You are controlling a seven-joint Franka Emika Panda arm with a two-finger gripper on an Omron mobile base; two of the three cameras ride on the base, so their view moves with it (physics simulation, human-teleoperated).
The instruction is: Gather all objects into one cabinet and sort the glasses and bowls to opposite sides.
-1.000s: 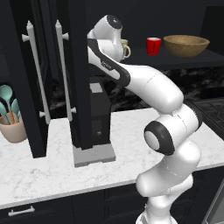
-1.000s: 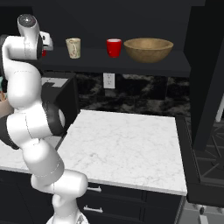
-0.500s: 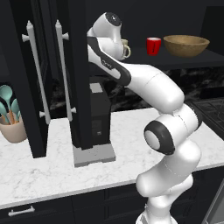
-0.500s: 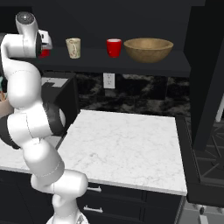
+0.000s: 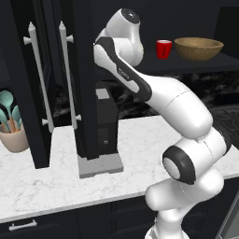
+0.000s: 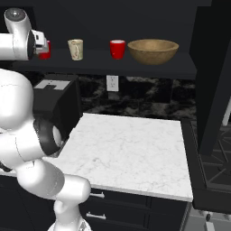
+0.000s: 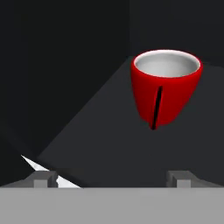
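My gripper (image 7: 111,179) is open, its two fingertips (image 7: 41,178) wide apart with nothing between them. Just ahead of it a small red cup (image 7: 166,89) stands upright on the dark shelf (image 7: 100,135) of the black cabinet (image 6: 149,67). From the right base, this cup (image 6: 45,54) sits at the shelf's left end, partly behind my hand (image 6: 41,44). Along the shelf to the right stand the cream mug (image 6: 76,48), a second red cup (image 6: 117,48) and the wide wooden bowl (image 6: 153,50). The left base view also shows that second cup (image 5: 164,49) and the bowl (image 5: 198,48).
The cabinet's tall doors (image 5: 37,93) with silver bar handles hang open at the left. Below them a black coffee machine (image 5: 105,126) stands on the white marble counter (image 6: 131,153), and a beige pot of teal utensils (image 5: 14,128) stands at the far left. A stove edge (image 6: 212,171) lies at the right.
The jaws have opened off the left red cup, which now stands free on the shelf. The arm has moved noticeably.
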